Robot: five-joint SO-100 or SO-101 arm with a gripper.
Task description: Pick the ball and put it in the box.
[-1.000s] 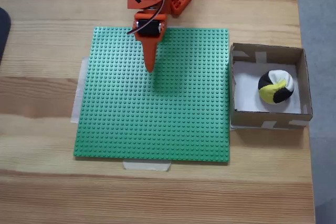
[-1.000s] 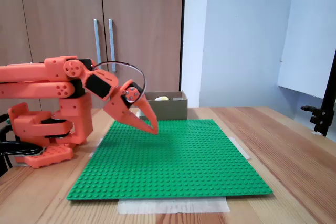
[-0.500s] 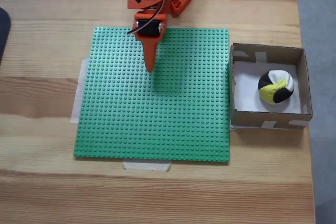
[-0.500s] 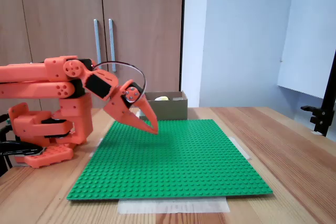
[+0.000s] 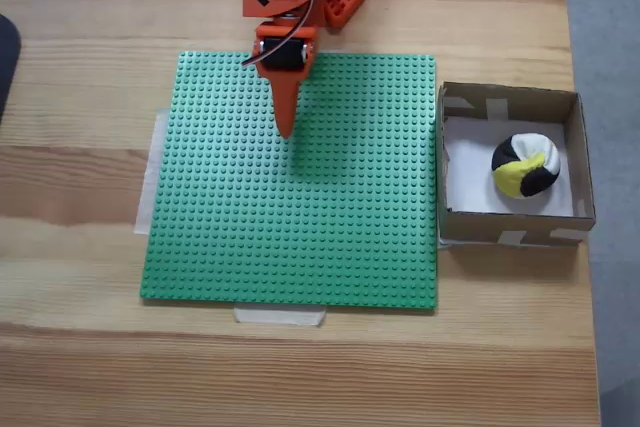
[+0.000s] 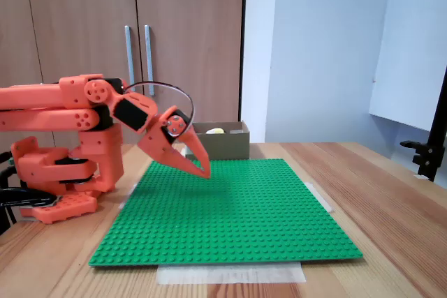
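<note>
Ball (image 5: 525, 166) inside box (image 5: 511, 234); fingers (image 5: 286, 127) clenched empty above green baseplate (image 5: 300, 227).

No legible text, label, brand, number or sign is showing in either fixed view — none on the arm, and none on anything around the gripper.
</note>
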